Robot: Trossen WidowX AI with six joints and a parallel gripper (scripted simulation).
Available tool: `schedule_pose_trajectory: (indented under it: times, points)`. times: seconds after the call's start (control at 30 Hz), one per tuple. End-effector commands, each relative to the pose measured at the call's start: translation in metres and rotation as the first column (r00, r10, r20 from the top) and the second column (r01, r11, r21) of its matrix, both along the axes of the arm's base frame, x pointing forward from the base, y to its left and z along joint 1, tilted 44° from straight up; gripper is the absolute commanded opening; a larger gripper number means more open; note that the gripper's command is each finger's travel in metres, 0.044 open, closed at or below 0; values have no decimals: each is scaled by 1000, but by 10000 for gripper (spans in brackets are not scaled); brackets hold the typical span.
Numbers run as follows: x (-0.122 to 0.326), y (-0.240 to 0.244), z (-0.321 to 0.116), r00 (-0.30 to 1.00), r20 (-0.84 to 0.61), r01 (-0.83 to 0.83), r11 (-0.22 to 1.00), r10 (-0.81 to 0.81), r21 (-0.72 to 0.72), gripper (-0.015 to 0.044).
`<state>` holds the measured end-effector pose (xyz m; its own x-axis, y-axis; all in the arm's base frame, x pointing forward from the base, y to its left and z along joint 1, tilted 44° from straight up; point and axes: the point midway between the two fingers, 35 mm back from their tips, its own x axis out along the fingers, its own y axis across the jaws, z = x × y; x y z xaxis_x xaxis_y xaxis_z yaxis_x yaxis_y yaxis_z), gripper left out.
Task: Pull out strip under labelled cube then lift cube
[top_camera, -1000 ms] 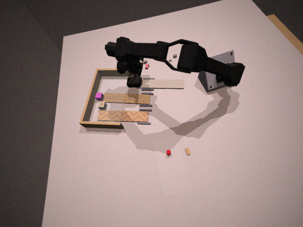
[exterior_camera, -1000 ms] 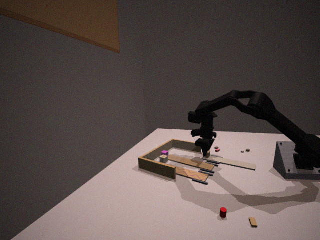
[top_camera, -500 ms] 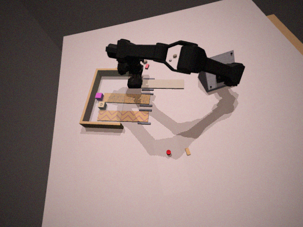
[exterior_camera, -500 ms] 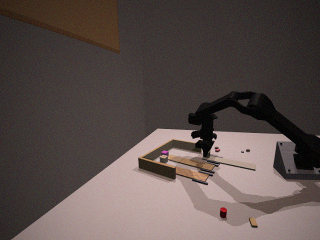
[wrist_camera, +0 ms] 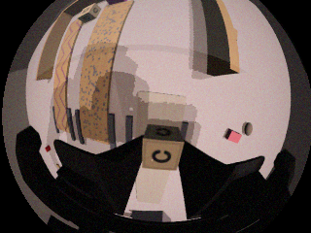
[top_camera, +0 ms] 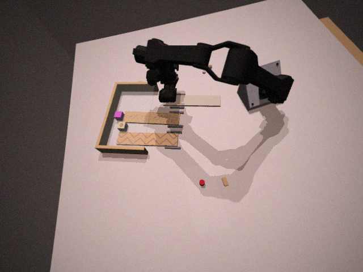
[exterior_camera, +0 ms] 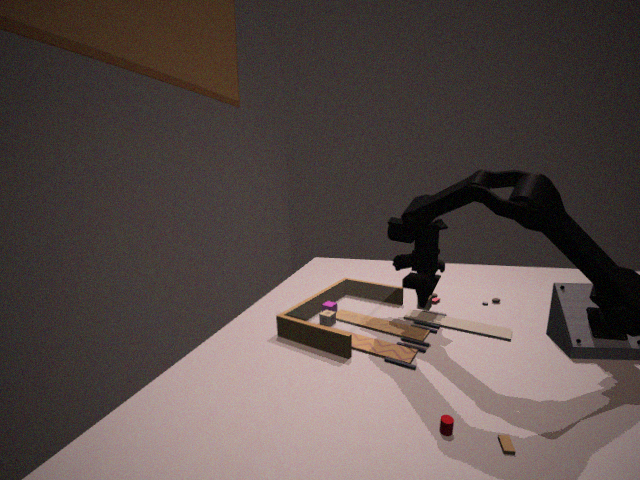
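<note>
Black from shoulder to claw, the arm reaches over the pale table (top_camera: 264, 222) (exterior_camera: 217, 413) in the top view, its gripper (top_camera: 167, 94) (exterior_camera: 423, 305) (wrist_camera: 161, 142) pointing down by the open end of a wooden tray (top_camera: 106, 117) (exterior_camera: 315, 335) (wrist_camera: 228, 34). Inside the tray, by its closed end, a magenta cube (top_camera: 118, 115) (exterior_camera: 329, 305) sits near a second pale cube (top_camera: 121, 126) (exterior_camera: 327, 317) (wrist_camera: 89, 13) whose top bears a round, ring-like mark. A speckled strip (top_camera: 151, 118) (exterior_camera: 382, 324) (wrist_camera: 99, 73) and a zigzag strip (top_camera: 148, 139) (exterior_camera: 385, 348) (wrist_camera: 61, 89) lie partly in the tray and run out between dark rails. A plain cream strip (top_camera: 202, 100) (exterior_camera: 480, 328) (wrist_camera: 152, 186) lies outside the tray's walls.

From the exterior view, the claw is low over the tray end of the cream strip. A red cylinder (top_camera: 202, 182) (exterior_camera: 446, 425) stands on the table, near a small tan block (top_camera: 224, 181) (exterior_camera: 506, 444).

At the wrist, the labelled cube (wrist_camera: 161, 154) is clamped between the fingers, above the cream strip; whether it touches the strip, I cannot tell. A dark letter C reads plainly on its front, and another dark, round character marks its top. Beyond the tray, a pink block (wrist_camera: 233, 136) lies near a grey-brown disc (wrist_camera: 247, 128).
</note>
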<state>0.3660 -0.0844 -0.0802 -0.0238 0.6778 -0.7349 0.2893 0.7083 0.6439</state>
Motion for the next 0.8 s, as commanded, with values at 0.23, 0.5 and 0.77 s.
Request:
schedule_pose_trajectory:
  times: [0.23, 0.5, 0.77]
  points:
    - [-30, -8, 21, 1000, -5, 3, 1000, -3, 0, 0]
    - [-53, -4, 26, 1000, -4, 0, 1000, 0, -1, 0]
    - [-75, 2, 30, 1000, -9, 3, 1000, -3, 0, 0]
